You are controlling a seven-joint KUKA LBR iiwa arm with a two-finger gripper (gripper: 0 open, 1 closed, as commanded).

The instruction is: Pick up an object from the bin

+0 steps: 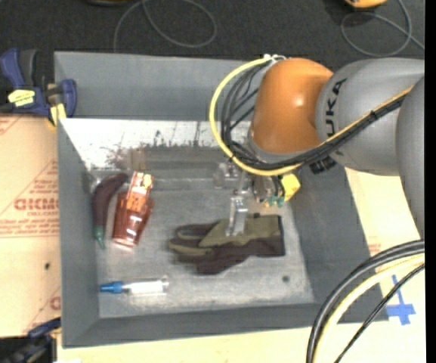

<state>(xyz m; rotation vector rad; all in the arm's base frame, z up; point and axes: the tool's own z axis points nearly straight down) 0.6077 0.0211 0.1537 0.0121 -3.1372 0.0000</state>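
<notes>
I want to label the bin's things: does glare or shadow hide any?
Camera view: glare on the red packet and the orange cover; the dark glove at the tool gives little contrast; the pen lies plainly lit.

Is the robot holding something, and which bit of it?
Cannot tell. The gripper is down on the middle of the dark glove, but no grip shows.

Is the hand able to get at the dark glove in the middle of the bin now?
Probably yes: the hand hangs right over the dark glove, and nothing lies on top of it.
</notes>
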